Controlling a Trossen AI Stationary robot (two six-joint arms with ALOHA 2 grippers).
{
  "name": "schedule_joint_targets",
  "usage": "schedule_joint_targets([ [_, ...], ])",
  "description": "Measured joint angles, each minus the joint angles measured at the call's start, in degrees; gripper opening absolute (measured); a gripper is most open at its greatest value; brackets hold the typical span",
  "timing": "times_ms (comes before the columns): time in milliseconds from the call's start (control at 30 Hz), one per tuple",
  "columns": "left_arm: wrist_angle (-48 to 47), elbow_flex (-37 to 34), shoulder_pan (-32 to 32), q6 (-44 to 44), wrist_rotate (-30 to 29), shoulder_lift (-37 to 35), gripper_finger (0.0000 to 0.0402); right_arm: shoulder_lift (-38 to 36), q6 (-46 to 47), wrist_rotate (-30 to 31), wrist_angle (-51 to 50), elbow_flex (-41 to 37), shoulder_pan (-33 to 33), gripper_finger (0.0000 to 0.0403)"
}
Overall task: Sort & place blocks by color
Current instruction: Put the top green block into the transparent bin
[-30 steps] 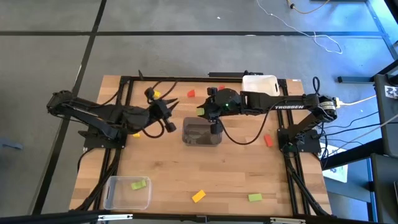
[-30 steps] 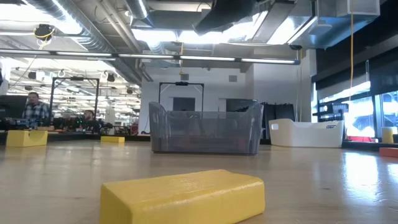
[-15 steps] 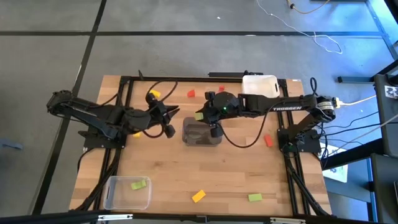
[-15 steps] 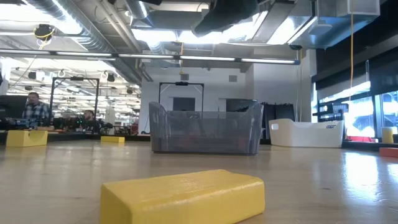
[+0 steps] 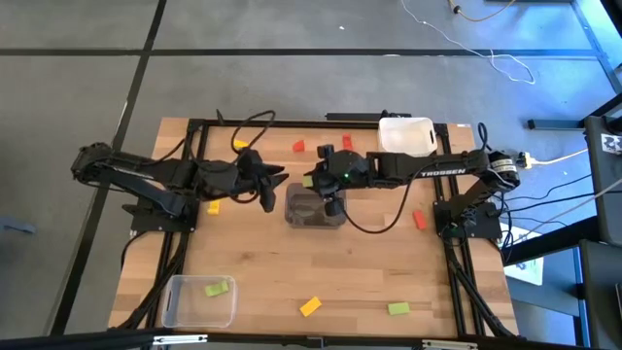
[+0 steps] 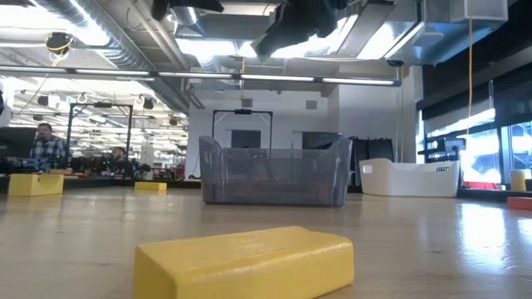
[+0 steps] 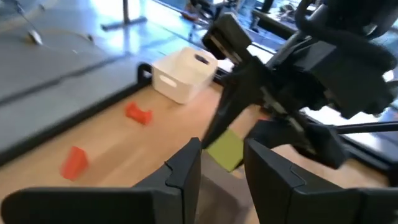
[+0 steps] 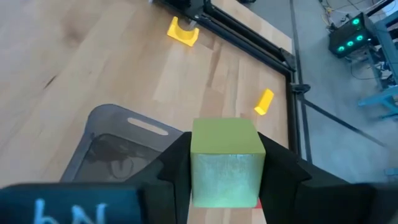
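My right gripper (image 5: 311, 181) is shut on a light green block (image 8: 224, 160) in the air, high above the far left rim of the grey bin (image 5: 314, 207). Just left of it, my left gripper (image 5: 279, 182) points toward the block. Its fingers stand apart with nothing between them, and the green block (image 7: 225, 149) shows beyond their gap. Other blocks lie flat on the table: red ones (image 5: 299, 146) (image 5: 420, 219), yellow ones (image 5: 240, 146) (image 5: 309, 306) and a green one (image 5: 398, 309). Another green block (image 5: 216, 288) lies in the clear bin (image 5: 185, 309). My right gripper pinches the green block by two opposite side faces (image 8: 198, 163) between its two fingers. The fingers slant down from the table's right side. The block sticks out past the fingertips with its end face free. It hangs clear of the table and the grey bin.
A white bin (image 5: 406, 134) stands at the far right. A yellow block (image 6: 245, 262) lies close before the low camera, with the grey bin (image 6: 273, 174) behind it. Dark frame rails run along both sides of the table. Bare wood lies between the grey bin and the near edge.
My left gripper has moved toward the table's right, closer to the green block, and has rolled about its own axis. My right gripper has carried the green block slightly left and down toward the grey bin.
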Motion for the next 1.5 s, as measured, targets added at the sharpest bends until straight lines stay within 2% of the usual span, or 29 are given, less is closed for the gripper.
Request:
schedule_joint_targets([
  [133,-0.1,0.0,0.7,-6.2,5.4,-1.0,0.0112,0.0,-0.2,0.0,0.0,0.0,0.1,0.0131],
  [233,0.2,0.1,0.7,-13.8,8.9,-1.7,0.0111,0.0,-0.2,0.0,0.1,0.0,0.1,0.0131],
  [333,0.2,0.1,0.6,-20.3,9.4,-1.7,0.0111,0.0,-0.6,0.0,0.5,0.0,0.1,0.0131],
  [700,-0.4,0.1,0.6,-34.4,11.5,-1.7,0.0111,0.0,-5.0,0.1,3.3,0.0,1.9,0.0131],
  [1000,-0.7,0.1,0.6,-35.7,11.4,1.2,0.0111,0.0,-7.0,0.0,6.5,0.0,3.2,0.0131],
  [1500,-0.6,0.0,0.5,-34.2,12.2,1.2,0.0111,0.0,-6.8,0.0,6.4,0.0,3.1,0.0131],
])
